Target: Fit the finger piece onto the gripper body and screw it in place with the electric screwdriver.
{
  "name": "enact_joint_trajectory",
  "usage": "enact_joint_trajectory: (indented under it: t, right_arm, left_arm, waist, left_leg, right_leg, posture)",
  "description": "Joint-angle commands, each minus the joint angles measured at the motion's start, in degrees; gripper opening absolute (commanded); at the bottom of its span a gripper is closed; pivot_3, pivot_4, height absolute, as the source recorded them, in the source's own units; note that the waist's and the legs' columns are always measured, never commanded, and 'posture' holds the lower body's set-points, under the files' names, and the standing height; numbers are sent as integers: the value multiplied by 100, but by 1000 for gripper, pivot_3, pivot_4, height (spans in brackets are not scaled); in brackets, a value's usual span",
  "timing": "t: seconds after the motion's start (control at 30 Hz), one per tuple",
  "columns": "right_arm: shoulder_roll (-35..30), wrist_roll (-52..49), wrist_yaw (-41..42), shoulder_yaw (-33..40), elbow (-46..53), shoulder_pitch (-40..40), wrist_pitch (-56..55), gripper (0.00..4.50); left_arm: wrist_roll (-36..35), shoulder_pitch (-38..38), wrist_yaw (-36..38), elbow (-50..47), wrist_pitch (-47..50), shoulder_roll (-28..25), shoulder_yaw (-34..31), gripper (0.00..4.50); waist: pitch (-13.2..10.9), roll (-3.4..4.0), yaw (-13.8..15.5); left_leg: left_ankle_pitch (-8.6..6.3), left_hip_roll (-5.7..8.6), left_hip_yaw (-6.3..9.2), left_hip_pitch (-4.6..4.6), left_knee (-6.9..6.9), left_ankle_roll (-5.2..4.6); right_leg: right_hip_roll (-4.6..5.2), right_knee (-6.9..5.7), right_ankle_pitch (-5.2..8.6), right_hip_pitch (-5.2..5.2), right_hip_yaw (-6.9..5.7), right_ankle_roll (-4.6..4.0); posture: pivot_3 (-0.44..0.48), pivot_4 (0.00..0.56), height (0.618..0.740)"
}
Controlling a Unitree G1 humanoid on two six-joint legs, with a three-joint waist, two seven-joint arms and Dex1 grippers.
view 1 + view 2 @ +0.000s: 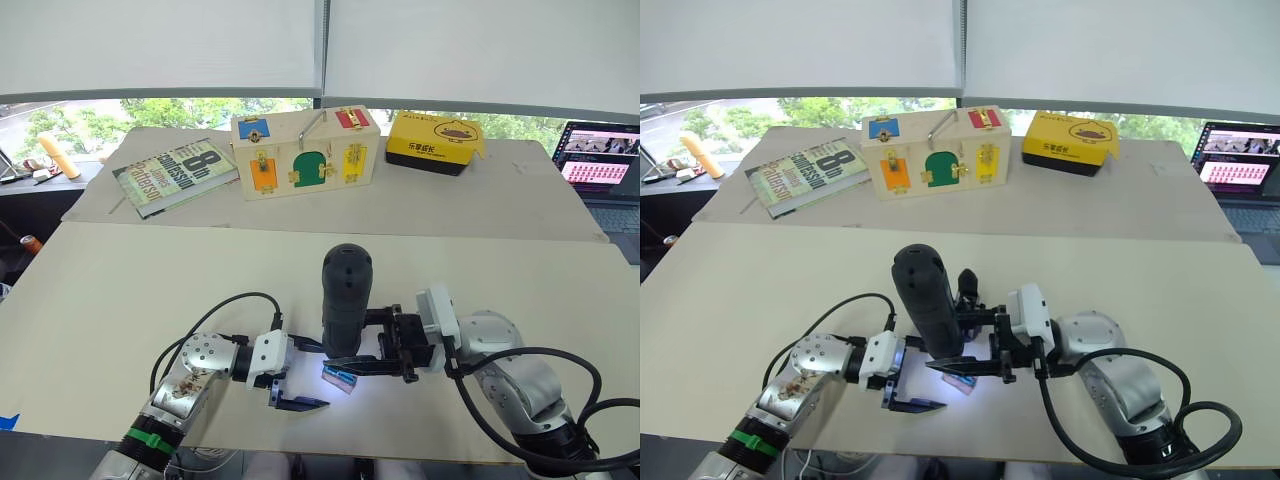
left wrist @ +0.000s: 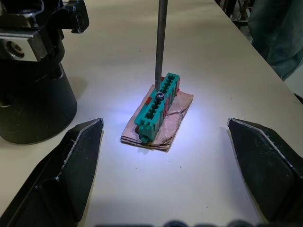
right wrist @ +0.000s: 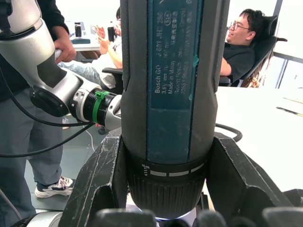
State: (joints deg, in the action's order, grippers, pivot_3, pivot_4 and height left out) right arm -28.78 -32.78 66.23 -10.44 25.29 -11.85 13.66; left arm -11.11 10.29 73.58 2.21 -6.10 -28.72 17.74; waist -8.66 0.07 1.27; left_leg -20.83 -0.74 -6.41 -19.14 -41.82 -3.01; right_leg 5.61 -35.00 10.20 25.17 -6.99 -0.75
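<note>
My right gripper (image 1: 366, 346) is shut on the electric screwdriver (image 1: 346, 296) and holds it upright on the table. Its thin metal bit (image 2: 161, 42) rests on a screw in a small green block (image 2: 156, 106), which lies on a brownish scrap lit by the tool's lamp. My left gripper (image 1: 303, 375) is open, with one finger on each side of the block (image 1: 338, 378) and touching nothing. The gripper body (image 2: 33, 94), black with a round base, stands close beside the block; its pointed finger (image 1: 966, 283) shows behind the screwdriver. The finger piece is out of view.
At the back of the table are a book (image 1: 175, 174), a wooden lock box (image 1: 305, 151), a yellow box (image 1: 432, 141) and a laptop (image 1: 602, 170) at the far right. People (image 3: 239, 42) sit and stand beyond the table's near edge.
</note>
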Motion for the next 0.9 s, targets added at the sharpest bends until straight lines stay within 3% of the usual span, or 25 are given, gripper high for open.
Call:
enact_joint_trajectory:
  t: [0.03,0.9]
  right_arm:
    - [10,-91,23,146,141,-1,-226,1895]
    - [60,16,0,65,43,0,-258,1895]
  left_arm:
    - [156,-124,-29,176,70,74,306,4452]
    - [188,-110,-75,245,68,81,324,4452]
  waist:
    - [0,0,1]
    - [1,2,15]
  left_leg:
    - [0,0,0,0,0,0]
    - [-3,0,3,1,0,-5]
  right_leg:
    - [0,0,0,0,0,0]
    - [7,1,0,-2,-2,1]
  posture:
    - [0,150,740]
    - [0,150,740]
